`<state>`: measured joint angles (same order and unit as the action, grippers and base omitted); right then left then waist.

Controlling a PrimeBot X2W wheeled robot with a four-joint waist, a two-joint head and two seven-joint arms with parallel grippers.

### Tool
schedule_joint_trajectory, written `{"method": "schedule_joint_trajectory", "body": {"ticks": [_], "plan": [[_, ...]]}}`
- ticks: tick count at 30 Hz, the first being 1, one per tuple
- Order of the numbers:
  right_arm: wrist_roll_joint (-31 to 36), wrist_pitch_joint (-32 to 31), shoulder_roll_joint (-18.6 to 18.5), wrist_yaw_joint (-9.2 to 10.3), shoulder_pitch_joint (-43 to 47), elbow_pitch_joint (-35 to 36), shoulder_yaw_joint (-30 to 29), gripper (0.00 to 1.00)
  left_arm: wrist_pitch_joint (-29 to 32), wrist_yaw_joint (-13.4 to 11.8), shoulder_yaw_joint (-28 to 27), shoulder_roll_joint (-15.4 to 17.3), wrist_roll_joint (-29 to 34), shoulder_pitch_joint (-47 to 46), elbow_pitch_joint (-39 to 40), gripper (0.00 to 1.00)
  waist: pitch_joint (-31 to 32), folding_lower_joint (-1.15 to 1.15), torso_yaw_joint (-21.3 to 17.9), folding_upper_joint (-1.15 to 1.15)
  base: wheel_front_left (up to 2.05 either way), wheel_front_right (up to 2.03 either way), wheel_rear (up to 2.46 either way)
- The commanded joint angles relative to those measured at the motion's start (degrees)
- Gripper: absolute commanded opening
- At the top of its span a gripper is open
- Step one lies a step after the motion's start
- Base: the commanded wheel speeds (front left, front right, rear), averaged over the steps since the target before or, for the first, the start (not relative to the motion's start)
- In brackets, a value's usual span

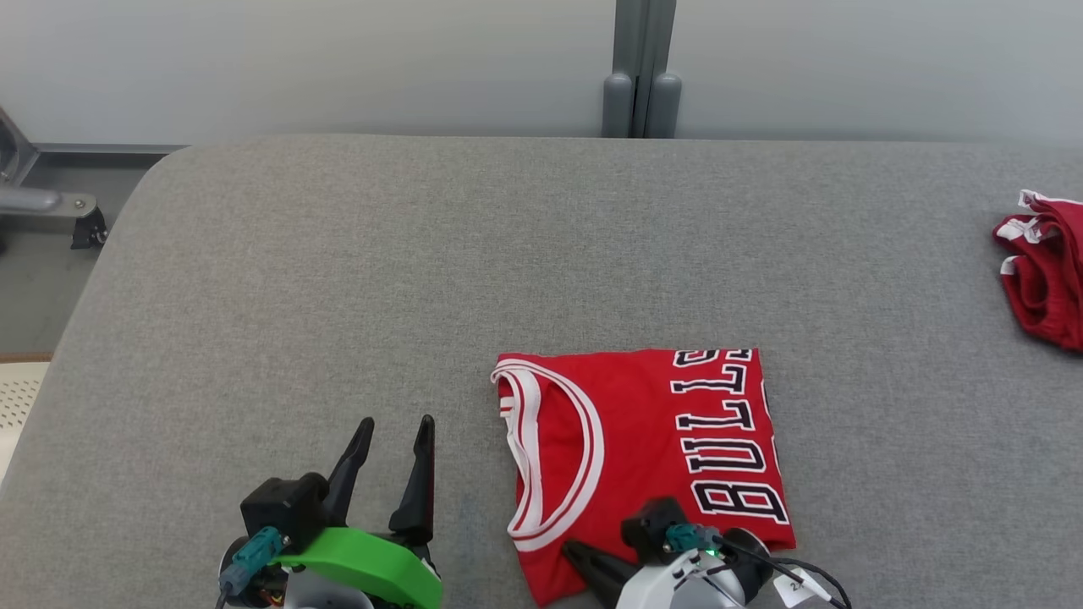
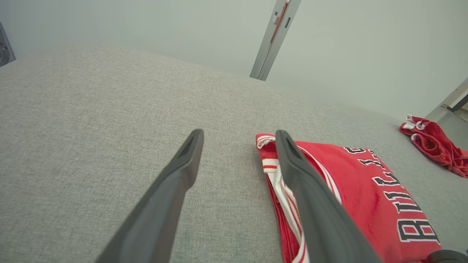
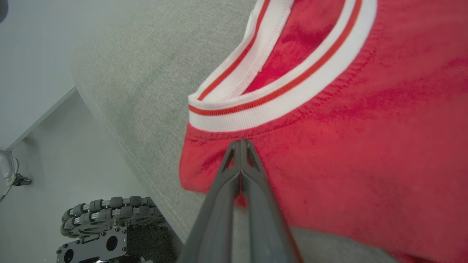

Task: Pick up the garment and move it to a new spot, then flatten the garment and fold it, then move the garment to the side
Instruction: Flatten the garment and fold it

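1. The right gripper (image 3: 241, 143) has its two fingers squeezed tight together. The tips sit right on the garment (image 3: 347, 146), just below the white collar band, by the edge closest to the robot. I cannot tell if any cloth is caught between the fingers.
2. From those tips, almost all of the folded red garment (image 1: 643, 423) lies ahead, farther out on the grey table (image 1: 423, 254). It also spreads off to the gripper's right. Only a thin strip lies behind the tips.
3. The collar end of the garment points to the left gripper (image 1: 396, 423). The end with the big letters lies on the other side.
4. The left gripper (image 2: 239, 133) is wide open and holds nothing. The garment (image 2: 365, 190) is just beside its right finger, but not between its fingers.
5. So the right gripper is the nearer one. I think it is the one to slide the garment to the side.
6. Another red cloth (image 1: 1045, 271) lies far off to the right gripper's right. The bare table past the left gripper looks like the better way to go.
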<state>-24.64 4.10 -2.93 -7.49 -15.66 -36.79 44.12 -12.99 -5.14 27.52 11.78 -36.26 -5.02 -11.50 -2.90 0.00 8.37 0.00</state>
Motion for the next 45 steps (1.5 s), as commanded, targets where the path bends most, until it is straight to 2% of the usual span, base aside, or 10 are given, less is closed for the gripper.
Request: {"method": "schedule_joint_trajectory", "body": {"ticks": [1, 9, 14, 18, 19, 20, 21, 33, 39, 45], "plan": [[-1.1, -0.2, 0.0, 0.02, -1.0, -0.8, 1.5, 0.00, -0.1, -0.3, -0.2, 0.4, -0.3, -0.1, 0.1, 1.00, -0.3, 0.00, 0.3, 0.00, 0.00, 0.00, 0.00], [-6.5, 2.4, 0.0, 0.02, -5.6, -4.2, 9.0, 0.00, -0.3, -0.5, -0.4, 0.5, -0.5, -0.8, 0.1, 1.00, -1.1, 0.00, 0.4, 0.00, 0.00, 0.00, 0.00], [-8.8, 6.4, 0.0, 0.02, -7.9, -3.7, 10.4, 0.00, -0.6, -0.6, -0.7, 0.6, -0.6, -0.9, -0.1, 1.00, -1.3, 0.00, -0.5, 0.00, 0.00, 0.00, 0.00], [-8.9, 9.3, -0.1, 0.02, -9.3, -3.0, 7.6, 0.37, -0.6, -0.6, -0.6, 0.6, -0.5, -1.3, -0.2, 1.00, -1.2, 0.00, -1.7, 0.00, 0.00, 0.00, 0.00], [-8.6, 9.8, -0.1, 0.02, -9.6, -2.9, 6.0, 0.57, -0.7, -0.6, -0.5, 0.6, -0.4, -1.5, -0.2, 1.00, -1.1, 0.00, -2.1, 0.00, 0.00, 0.00, 0.00], [-8.2, 10.2, -0.1, 0.02, -9.7, -2.6, 4.4, 0.85, -0.8, -0.5, -0.5, 0.6, -0.3, -1.6, -0.2, 1.00, -1.0, 0.00, -2.4, 0.00, 0.00, 0.00, 0.00], [-7.7, 10.6, -0.1, 0.02, -9.6, -2.3, 2.4, 1.00, -0.8, -0.4, -0.5, 0.6, -0.1, -1.7, -0.3, 1.00, -0.9, 0.00, -2.7, 0.00, 0.00, 0.00, 0.00], [6.2, 11.1, -0.8, 0.02, -1.4, 10.2, -25.4, 1.00, -2.2, -0.1, -3.5, -1.2, 1.4, -1.3, -2.1, 1.00, 0.2, 0.00, -6.1, 0.00, 0.00, 0.00, 0.00], [10.3, 11.1, -0.2, 0.02, 3.7, 16.2, -32.9, 1.00, -2.2, -0.3, -7.8, -2.2, 5.0, 1.2, -0.6, 1.00, 0.9, 0.00, -7.0, 0.00, 0.00, 0.00, 0.00], [10.5, 11.1, 0.0, 0.02, 7.4, 20.0, -35.8, 1.00, -2.2, 0.4, -11.3, -3.3, 8.2, 5.0, 0.7, 1.00, 2.0, 0.00, -7.2, 0.00, 0.00, 0.00, 0.00]]}}
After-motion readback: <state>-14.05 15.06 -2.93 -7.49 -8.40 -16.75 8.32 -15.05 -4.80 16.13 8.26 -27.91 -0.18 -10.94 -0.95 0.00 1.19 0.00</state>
